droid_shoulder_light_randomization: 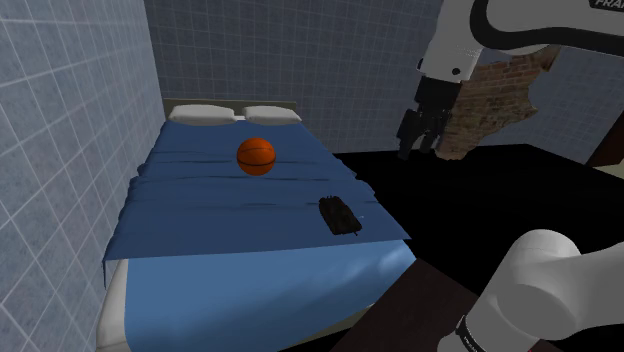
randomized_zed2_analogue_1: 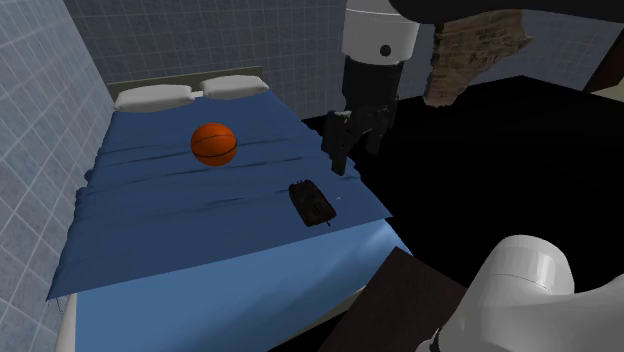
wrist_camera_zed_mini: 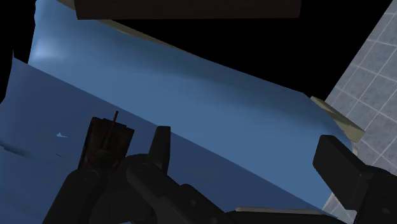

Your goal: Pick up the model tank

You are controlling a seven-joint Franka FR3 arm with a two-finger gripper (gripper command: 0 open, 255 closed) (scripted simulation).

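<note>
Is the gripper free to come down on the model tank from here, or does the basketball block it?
Probably yes. The open gripper hangs above and beside the model tank, with nothing between them; the basketball sits farther up the bed, toward the pillows, well off that path.

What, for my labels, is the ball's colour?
The ball is orange, dark-seamed; second exterior view shows best.

Ball point(droid_shoulder_light_randomization: 256, 155) on bed point(droid_shoulder_light_randomization: 220, 290), pillows point(droid_shoulder_light_randomization: 235, 114) behind at its head, tank point(droid_shoulder_light_randomization: 339, 215) nearer, by the side edge, claw point(droid_shoulder_light_randomization: 417, 145) above, apart.
</note>
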